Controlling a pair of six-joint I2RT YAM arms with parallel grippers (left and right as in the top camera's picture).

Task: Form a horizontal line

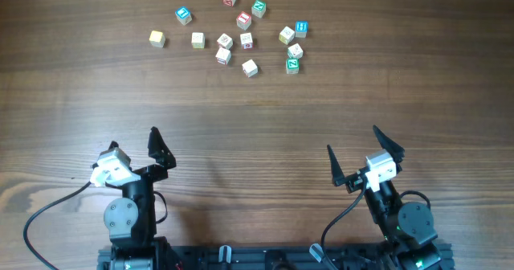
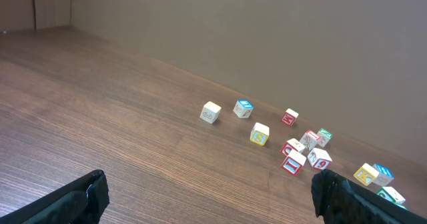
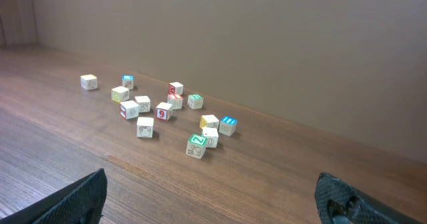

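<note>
Several small wooden letter cubes lie scattered at the far side of the table, apart from each other; no straight touching row shows. A cream cube point(image 1: 157, 38) lies furthest left, and it also shows in the left wrist view point(image 2: 211, 112). A green-faced cube point(image 1: 292, 65) lies at the right of the cluster, and it is the nearest cube in the right wrist view point(image 3: 196, 145). My left gripper point(image 1: 132, 141) point(image 2: 210, 197) is open and empty, near the front edge. My right gripper point(image 1: 353, 141) point(image 3: 213, 197) is open and empty, also well short of the cubes.
The wooden table point(image 1: 257, 117) has bare surface between the grippers and the cubes. Blue-faced cubes point(image 1: 184, 15) point(image 1: 301, 29) and a red-faced cube point(image 1: 244, 20) lie in the cluster. A plain wall point(image 3: 267, 44) stands behind the table.
</note>
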